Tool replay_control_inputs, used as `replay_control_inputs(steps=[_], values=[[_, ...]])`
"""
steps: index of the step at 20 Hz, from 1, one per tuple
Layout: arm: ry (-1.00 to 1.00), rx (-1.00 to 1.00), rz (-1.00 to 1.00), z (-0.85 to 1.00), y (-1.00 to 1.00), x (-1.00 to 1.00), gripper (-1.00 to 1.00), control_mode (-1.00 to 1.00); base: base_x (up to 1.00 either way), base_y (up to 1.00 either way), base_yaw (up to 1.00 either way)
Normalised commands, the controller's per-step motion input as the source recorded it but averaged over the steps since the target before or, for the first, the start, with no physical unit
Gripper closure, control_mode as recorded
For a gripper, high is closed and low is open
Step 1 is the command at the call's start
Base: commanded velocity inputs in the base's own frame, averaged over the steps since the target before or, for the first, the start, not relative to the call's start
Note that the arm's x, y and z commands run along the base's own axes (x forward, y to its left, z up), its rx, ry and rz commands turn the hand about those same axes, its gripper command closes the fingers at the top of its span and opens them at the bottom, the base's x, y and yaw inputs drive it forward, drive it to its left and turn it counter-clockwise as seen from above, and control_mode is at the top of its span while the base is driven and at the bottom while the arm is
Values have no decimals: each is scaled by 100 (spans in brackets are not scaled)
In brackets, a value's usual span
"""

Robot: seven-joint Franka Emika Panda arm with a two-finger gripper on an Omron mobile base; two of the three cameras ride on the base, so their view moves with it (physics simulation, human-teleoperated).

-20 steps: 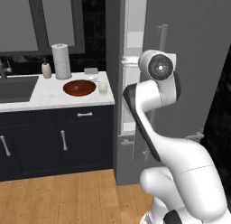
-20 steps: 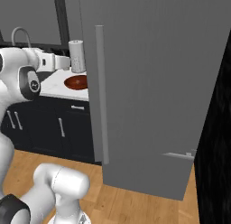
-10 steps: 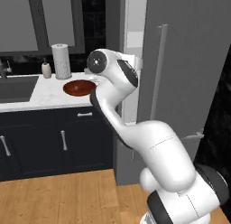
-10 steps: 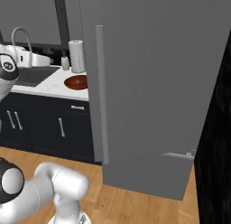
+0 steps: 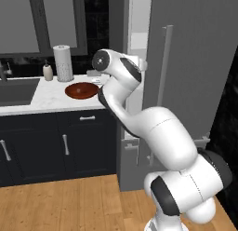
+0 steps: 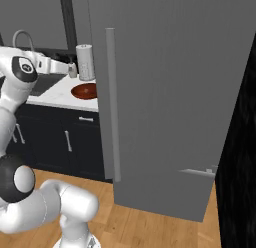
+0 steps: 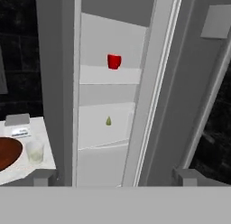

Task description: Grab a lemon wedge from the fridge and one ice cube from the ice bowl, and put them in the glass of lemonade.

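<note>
Grey fingertips of the end effector stand spread wide at the bottom of the hand view, with nothing between them, pointed at the gap of the fridge. Taking the fridge as the landmark: its door stands swung open, the long vertical bar handle on its near edge in the right base view. Just beside the fridge's left wall, on the marble desk, sits the glass of lemonade, close to the reddish-brown ice bowl, whose rim also shows at the left edge of the hand view. Further from the fridge along the desk stand a white paper-towel roll and a small soap bottle, with the sink beyond them. Inside the fridge, on a white lower shelf, the lemon wedge stands small and yellow-green, apart from everything else. On the shelf above it, deeper in the view, is a red mug.
</note>
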Motion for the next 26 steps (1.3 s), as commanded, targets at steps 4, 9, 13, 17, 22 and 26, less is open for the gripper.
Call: replay_control_inputs(steps=[4, 9, 13, 17, 22, 26], values=[[11, -21, 0, -92, -13, 0, -100, -100, 0, 0, 0], [1, -10, -2, -37, -41, 6, -100, -100, 0, 0, 0], [3, -1, -10, -33, -93, 0, -100, -100, 0, 0, 0], [8, -2, -14, -34, -86, 0, -100, -100, 0, 0, 0], [12, -3, -19, -32, -79, 0, -100, -100, 0, 0, 0], [13, -3, -21, -26, -65, 0, -100, -100, 0, 0, 0]])
